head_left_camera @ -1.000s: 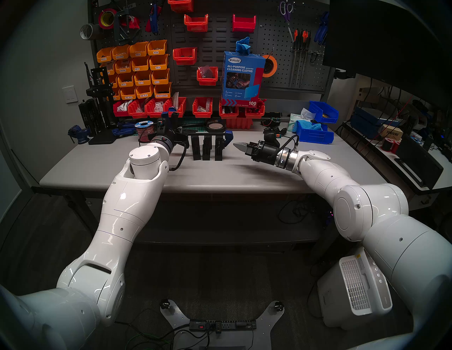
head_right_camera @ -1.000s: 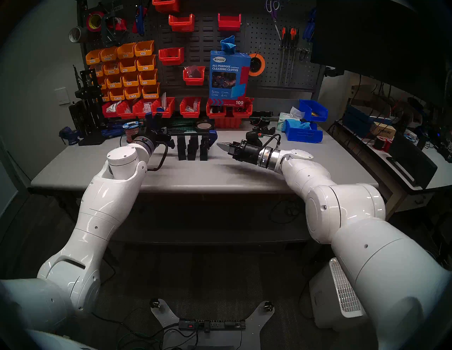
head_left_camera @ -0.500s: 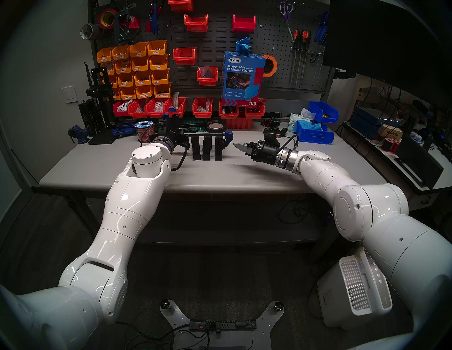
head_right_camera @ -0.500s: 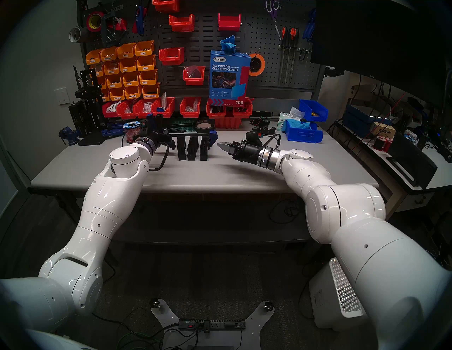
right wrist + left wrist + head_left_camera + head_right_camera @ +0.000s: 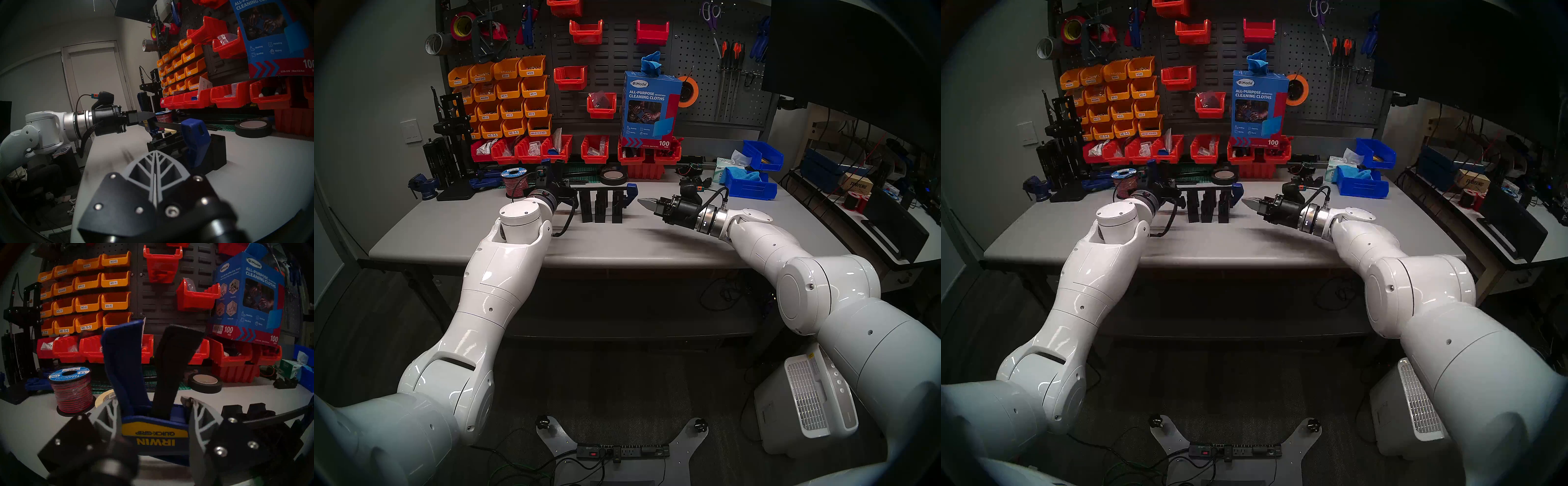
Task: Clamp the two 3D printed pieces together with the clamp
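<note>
Toward the surface's (image 5: pixel 619 244) far edge: IRWIN bar clamp (image 5: pixel 154 434) held at its body by left hand (image 5: pixel 153 431), bar spanning three black 3D printed pieces (image 5: pixel 601 205). Right hand (image 5: pixel 155 171) pinched shut, empty, just beside. Risk: squeezing off-square, tipping the pieces. Right wrist view shows the clamp's far blue jaw against them.
</note>
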